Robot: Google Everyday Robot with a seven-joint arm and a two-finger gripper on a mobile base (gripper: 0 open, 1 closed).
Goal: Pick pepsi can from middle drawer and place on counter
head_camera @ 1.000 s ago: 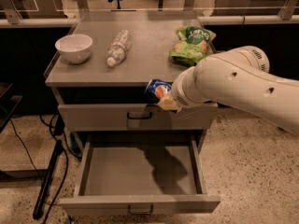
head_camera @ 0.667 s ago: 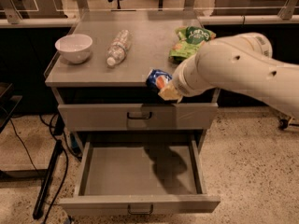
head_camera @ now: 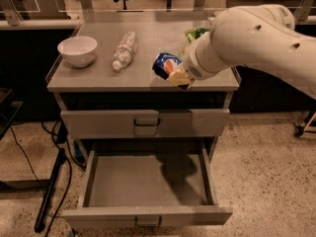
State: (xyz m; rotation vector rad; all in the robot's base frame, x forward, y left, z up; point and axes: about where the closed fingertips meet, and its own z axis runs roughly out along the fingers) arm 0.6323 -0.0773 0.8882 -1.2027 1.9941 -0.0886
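The pepsi can (head_camera: 164, 64) is dark blue with a red and white logo. It is held tilted in my gripper (head_camera: 174, 73), just above the front right part of the counter (head_camera: 148, 48). My gripper is shut on the can, and my large white arm (head_camera: 256, 38) reaches in from the right. The middle drawer (head_camera: 148, 181) stands pulled open below, and its grey floor is bare with the arm's shadow on it.
A white bowl (head_camera: 77, 50) sits at the counter's left. A clear plastic water bottle (head_camera: 124, 50) lies beside it. A green snack bag (head_camera: 195, 33) is partly hidden behind my arm. The top drawer (head_camera: 145, 122) is closed. Cables (head_camera: 49, 181) lie on the floor at left.
My gripper has lifted the pepsi can up and back, from in front of the top drawer to above the counter's front edge.
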